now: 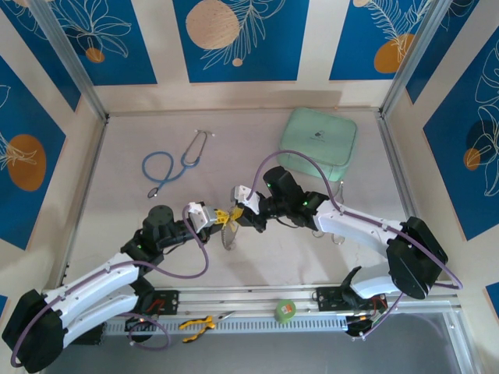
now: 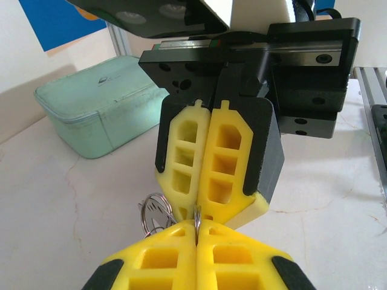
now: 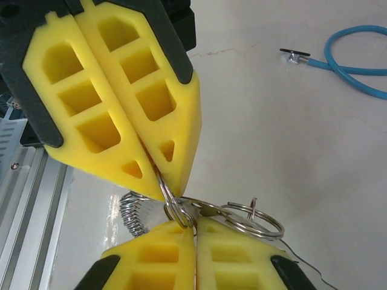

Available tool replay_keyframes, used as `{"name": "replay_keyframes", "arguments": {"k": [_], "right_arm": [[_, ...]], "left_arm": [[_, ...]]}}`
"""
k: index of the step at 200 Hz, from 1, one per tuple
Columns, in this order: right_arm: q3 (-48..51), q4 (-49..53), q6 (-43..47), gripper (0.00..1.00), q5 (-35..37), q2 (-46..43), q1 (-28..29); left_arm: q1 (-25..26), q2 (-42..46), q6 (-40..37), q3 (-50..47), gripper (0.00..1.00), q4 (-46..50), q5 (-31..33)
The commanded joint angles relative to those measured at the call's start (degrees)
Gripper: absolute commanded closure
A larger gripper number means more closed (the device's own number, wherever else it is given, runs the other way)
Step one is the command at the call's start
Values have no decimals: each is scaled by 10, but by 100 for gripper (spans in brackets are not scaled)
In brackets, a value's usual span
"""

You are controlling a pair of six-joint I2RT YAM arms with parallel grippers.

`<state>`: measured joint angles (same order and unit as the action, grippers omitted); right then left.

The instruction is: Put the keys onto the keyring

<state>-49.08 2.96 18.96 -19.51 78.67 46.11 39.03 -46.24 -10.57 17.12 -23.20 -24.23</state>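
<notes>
step: threading the keys (image 3: pixel 134 216)
left pincer (image 3: pixel 162 184): clamped tight on keyring (image 3: pixel 260 231)
right pincer (image 3: pixel 195 225): clamped on it too
next: probably a tiny twist

Mid-table blocked: left gripper (image 1: pixel 221 216) & right gripper (image 1: pixel 236 210) meet tip to tip, both pinched on keyring (image 3: pixel 175 209). Stethoscope (image 1: pixel 173 165) sits far-left and mint case (image 1: pixel 318 144) far-right, w/ an open lane of bare table (image 1: pixel 242 148) btwn them. Purple cable (image 1: pixel 207 253) loops beside left arm. Front rail is cluttered: tape roll (image 1: pixel 286 310), pliers (image 1: pixel 196 326). Free room along left wall, farther back.
</notes>
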Motion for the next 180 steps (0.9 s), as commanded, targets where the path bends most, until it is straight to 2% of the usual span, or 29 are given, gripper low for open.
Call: {"name": "replay_keyframes", "arguments": {"k": [1,27,63,108,147,180], "right_arm": [[-1,-15,-7,86,-2,-9,-4],[21,-35,-23,82,10,-35,-15],[42,-24,-25,71,13,-58,-16],[56,-11,-10,70,20,-48,18],[54,-26,2,70,57,-22,29],[54,-45,3,70,57,-10,30]], "left_arm": [[2,7,-4,2,100,-33,-22],[2,10,-4,2,100,-30,-21],[2,11,-5,2,100,-29,-17],[2,11,-7,4,100,-27,-15],[2,15,-7,4,100,-23,-15],[2,21,-8,4,100,-16,-12]]}}
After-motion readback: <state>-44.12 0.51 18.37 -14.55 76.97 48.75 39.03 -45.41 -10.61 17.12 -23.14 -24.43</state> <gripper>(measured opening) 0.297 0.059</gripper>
